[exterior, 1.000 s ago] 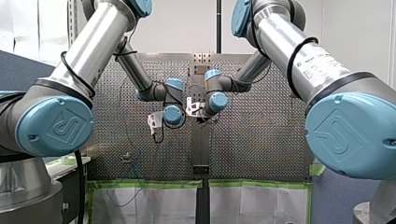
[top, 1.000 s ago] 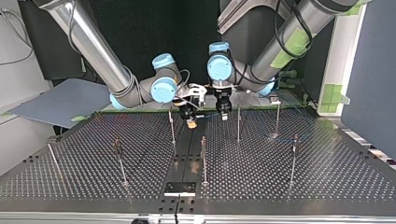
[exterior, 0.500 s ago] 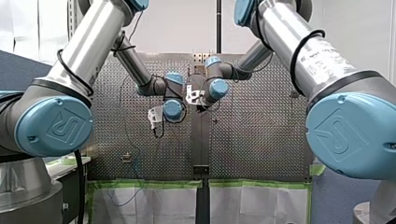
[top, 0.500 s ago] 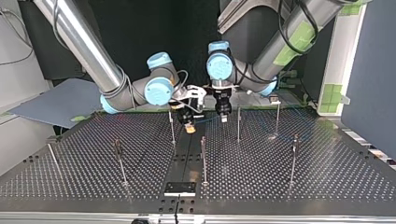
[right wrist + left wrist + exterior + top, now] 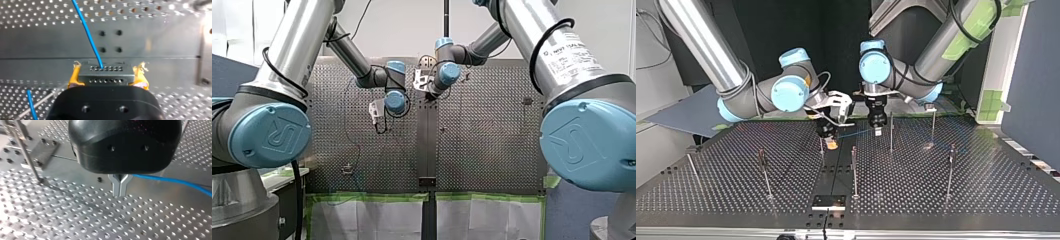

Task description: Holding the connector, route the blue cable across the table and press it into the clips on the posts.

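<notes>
My right gripper is shut on the grey connector, with a yellow pad on each side of it. The blue cable leaves the connector's top. In the top view my right gripper hangs beside a thin post near the table's middle. From there the cable runs to my left gripper. My left gripper has its metal fingers shut well above the table. The cable comes in at their base from one side.
Several thin posts stand on the perforated table, among them one nearer the camera than the grippers and one right beside my left gripper. A black plate sits at the table's near edge in the top view.
In the top view my right gripper has come nearer and leftwards with the connector, higher over the table. My left gripper has come a little nearer too. Both stayed shut.
</notes>
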Robot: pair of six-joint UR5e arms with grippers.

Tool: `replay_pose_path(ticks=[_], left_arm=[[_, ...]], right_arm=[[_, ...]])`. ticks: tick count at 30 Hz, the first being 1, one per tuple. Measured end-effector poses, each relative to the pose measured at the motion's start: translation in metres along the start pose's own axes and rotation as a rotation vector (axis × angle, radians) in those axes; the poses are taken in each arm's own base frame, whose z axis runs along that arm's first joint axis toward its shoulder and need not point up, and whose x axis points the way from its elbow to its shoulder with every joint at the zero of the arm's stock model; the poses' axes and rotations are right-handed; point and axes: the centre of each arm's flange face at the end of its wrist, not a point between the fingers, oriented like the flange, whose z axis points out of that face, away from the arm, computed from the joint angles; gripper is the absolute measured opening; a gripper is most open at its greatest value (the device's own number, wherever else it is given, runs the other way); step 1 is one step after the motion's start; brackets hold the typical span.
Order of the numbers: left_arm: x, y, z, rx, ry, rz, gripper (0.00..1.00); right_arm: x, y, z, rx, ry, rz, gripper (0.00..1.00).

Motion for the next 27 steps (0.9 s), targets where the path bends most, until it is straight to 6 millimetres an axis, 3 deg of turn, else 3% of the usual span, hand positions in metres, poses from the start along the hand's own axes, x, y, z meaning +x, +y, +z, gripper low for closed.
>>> replay_pose_path(ticks=[16, 25, 27], left_arm=[[-0.080, -0.011, -0.019, 0.039, -0.104, -0.055, 0.00], [-0.139, -0.020, -0.027, 0.095, -0.184, -0.101, 0.00], [-0.150, -0.022, -0.027, 0.112, -0.195, -0.107, 0.00]], right_arm=[[0.080, -0.010, -0.056, 0.008, 0.105, 0.020, 0.00], [0.125, -0.015, -0.091, 0.014, 0.181, 0.023, 0.00], [0.127, -0.015, -0.092, 0.013, 0.184, 0.023, 0.00]])
